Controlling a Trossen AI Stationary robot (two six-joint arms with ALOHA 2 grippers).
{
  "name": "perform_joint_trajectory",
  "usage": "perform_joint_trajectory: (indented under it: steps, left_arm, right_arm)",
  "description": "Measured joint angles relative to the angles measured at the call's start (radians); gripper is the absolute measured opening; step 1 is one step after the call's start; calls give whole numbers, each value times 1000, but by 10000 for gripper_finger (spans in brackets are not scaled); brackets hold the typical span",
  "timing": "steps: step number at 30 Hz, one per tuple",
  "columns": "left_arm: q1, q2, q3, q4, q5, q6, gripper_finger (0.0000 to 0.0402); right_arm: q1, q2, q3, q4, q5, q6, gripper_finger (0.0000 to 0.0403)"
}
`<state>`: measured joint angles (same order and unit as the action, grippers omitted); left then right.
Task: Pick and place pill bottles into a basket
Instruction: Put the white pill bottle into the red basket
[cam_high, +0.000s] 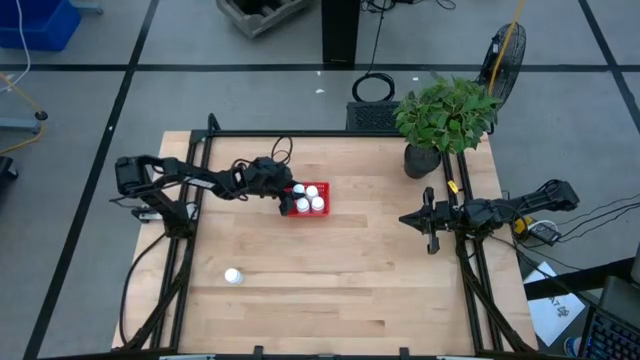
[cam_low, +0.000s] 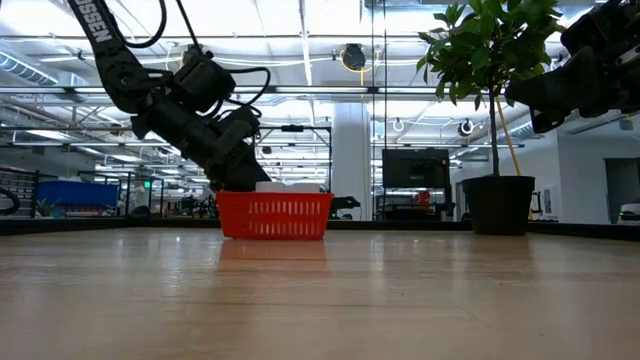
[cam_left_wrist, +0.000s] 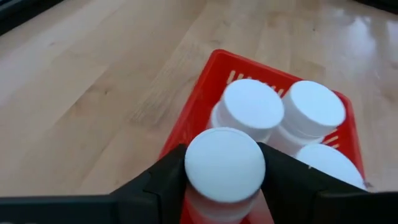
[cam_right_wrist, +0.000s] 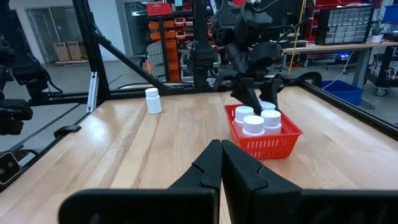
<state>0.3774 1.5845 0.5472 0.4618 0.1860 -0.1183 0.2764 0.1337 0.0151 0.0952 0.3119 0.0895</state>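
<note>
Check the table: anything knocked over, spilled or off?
Nothing stands out. Basket sits flat with upright bottles; left gripper is letting go of a fourth bottle at its edge. Last bottle stands upright, alone, near the front-left. Right gripper waits shut.

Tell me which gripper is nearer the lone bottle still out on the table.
Left. The left gripper is at the basket, letting go of a pill bottle, up-table from the lone bottle. The right gripper waits farther off, across the table near the plant.
</note>
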Motion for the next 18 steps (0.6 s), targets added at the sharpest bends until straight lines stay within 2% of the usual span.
perform_joint_trajectory:
  steps: [6,18]
  left_arm:
    - [-16,0,-1,-3,-37,-26,241]
    - [-31,-18,-1,7,-51,-34,268]
  right_arm:
    - [0,0,0,0,0,0,0]
    - [0,0,0,-1,0,0,0]
